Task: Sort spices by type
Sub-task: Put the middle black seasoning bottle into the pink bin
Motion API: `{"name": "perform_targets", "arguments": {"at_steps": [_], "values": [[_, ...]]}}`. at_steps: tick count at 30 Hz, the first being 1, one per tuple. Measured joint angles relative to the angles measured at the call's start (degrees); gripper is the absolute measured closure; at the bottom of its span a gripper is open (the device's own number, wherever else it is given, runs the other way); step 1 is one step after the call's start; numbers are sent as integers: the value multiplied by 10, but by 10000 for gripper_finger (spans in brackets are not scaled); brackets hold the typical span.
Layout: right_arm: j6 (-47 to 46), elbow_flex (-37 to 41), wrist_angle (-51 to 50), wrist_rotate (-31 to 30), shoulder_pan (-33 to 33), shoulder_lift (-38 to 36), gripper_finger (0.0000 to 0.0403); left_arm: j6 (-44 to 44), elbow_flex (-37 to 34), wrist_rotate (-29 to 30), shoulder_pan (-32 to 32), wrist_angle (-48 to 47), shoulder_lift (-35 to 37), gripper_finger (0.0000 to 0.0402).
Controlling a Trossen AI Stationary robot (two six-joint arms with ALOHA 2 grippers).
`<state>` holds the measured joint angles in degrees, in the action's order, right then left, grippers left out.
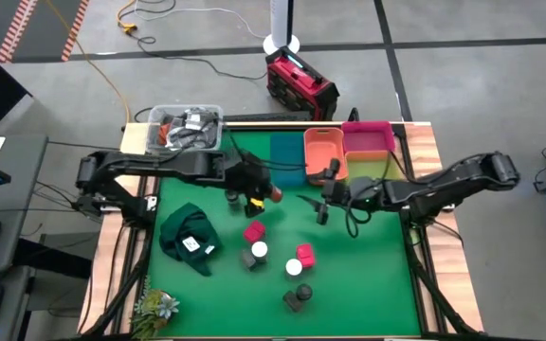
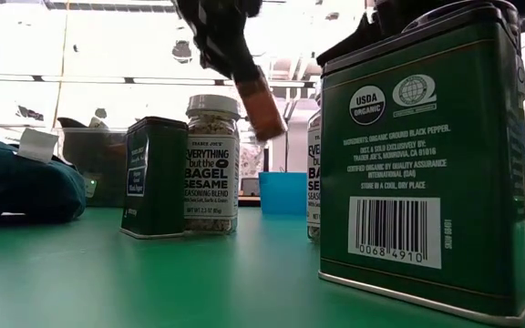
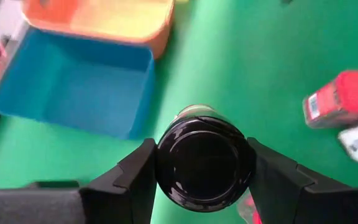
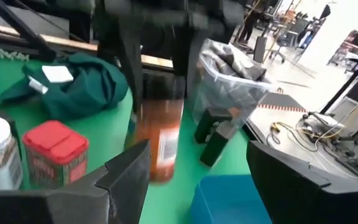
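My left gripper (image 1: 259,196) is shut on a jar of orange-red spice (image 4: 161,149) with a black round cap, above the middle of the green mat. My right gripper (image 1: 322,200) hovers open just to its right, holding nothing. On the mat nearer the front are two red boxes (image 1: 253,232) (image 1: 304,254), two white-capped jars (image 1: 259,251) (image 1: 294,268) and dark tins (image 1: 297,300). More dark containers (image 1: 232,196) stand under the left arm. The low view shows a "Bagel Sesame" jar (image 2: 212,164) standing upright between green tins (image 2: 153,178) (image 2: 427,155). My left gripper pinches the jar's black cap (image 3: 166,163) between its two fingers, one on each side of the cap's rim. The fingers (image 3: 135,177) come slanting down from the table's left. The jar (image 2: 261,102) hangs tilted below them, lifted clear of the mat.
Blue (image 1: 287,156), orange (image 1: 325,150), pink (image 1: 368,137) and yellow-green (image 1: 368,167) bins stand along the far edge. A clear tub of clutter (image 1: 186,128) sits at the far left. A dark green cloth with a white label (image 1: 188,237) lies front left, a small plant (image 1: 154,308) beside it.
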<state>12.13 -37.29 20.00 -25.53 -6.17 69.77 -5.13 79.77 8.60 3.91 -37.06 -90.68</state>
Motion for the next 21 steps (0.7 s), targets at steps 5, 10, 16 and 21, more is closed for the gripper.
{"name": "perform_targets", "arguments": {"at_steps": [5, 10, 16, 21], "values": [[-32, -28, -40, 33, 1, 13, 111, 7, 0, -39, 9, 17, -44, 203], [-50, -25, -64, 76, 20, 40, 111, 32, 0, -53, 9, 51, -51, 203], [-67, -27, -19, 122, 57, 79, 111, 45, 47, -54, 9, 63, -51, 203], [-67, -29, -14, 144, 67, 88, 111, 61, 95, -52, 3, 32, -60, 202]]}}
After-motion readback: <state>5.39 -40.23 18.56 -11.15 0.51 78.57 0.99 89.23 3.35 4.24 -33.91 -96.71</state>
